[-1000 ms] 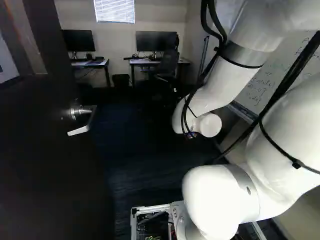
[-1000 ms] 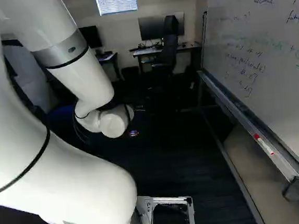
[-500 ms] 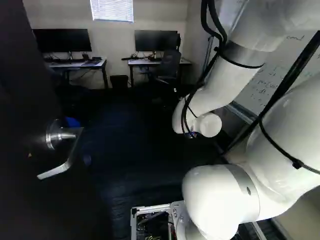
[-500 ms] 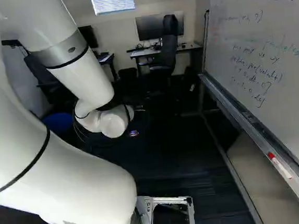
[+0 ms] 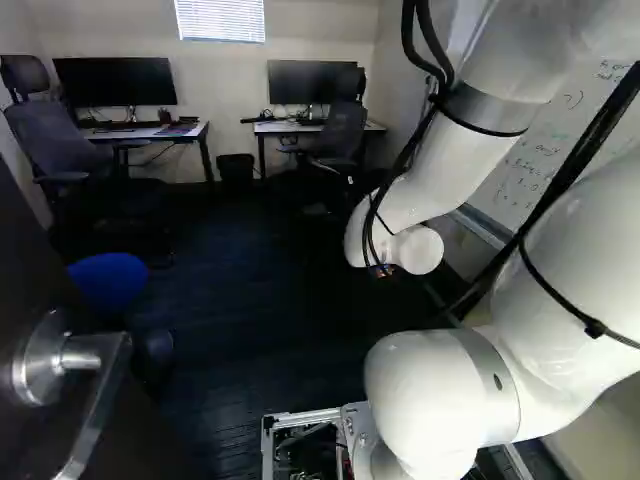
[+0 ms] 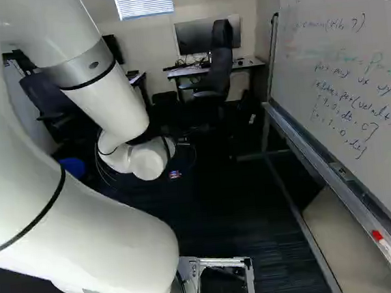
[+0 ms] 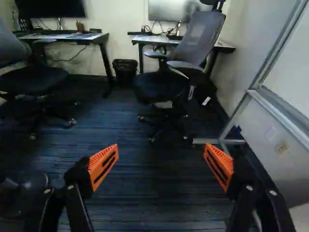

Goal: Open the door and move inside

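The door [image 5: 130,445] stands open at the lower left of the left base view, its lever handle [image 5: 85,360] near the left edge, well apart from the arm [image 5: 440,400]. Just beyond the door is a rounded blue thing [image 5: 108,280]. The arm rises up the right side of that view and fills the left of the right base view. The gripper [image 7: 161,150] is wide open over the dark floor [image 7: 159,193], its two orange pads [image 7: 104,166] apart with nothing held between them. At the foot of the left base view is a metal frame [image 5: 300,415], beside the arm's lowest joint. Farther in, at the upper left, a chair [image 5: 60,135] is by a desk [image 5: 150,131] with a monitor [image 5: 115,80]; at the upper middle, a second desk [image 5: 268,127] bears another monitor [image 5: 300,82], with a second chair [image 5: 342,130] against it. A bin [image 5: 236,170] sits between the desks, under the window [image 5: 222,18]. A whiteboard [image 6: 338,58] with writing fills the upper right of the right base view, a red-capped marker [image 6: 389,249] on its ledge [image 6: 335,175]
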Controlling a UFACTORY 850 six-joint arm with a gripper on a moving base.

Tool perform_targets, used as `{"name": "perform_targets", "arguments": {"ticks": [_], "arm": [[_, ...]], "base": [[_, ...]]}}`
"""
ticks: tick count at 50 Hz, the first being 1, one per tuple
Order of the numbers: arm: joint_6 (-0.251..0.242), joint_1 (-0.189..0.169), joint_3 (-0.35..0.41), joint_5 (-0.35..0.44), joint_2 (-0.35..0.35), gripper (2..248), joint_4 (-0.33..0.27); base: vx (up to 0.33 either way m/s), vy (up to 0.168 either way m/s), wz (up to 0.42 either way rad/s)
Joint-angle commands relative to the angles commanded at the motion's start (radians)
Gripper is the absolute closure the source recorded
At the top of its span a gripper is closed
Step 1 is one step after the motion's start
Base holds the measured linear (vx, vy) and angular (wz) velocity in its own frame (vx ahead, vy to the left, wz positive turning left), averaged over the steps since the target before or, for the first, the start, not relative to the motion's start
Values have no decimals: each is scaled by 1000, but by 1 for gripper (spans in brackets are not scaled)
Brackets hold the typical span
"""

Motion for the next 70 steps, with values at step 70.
{"name": "perform_targets", "arguments": {"ticks": [70], "arm": [[0,30,59,7,61,3,71]], "base": [[31,0,-2]]}}
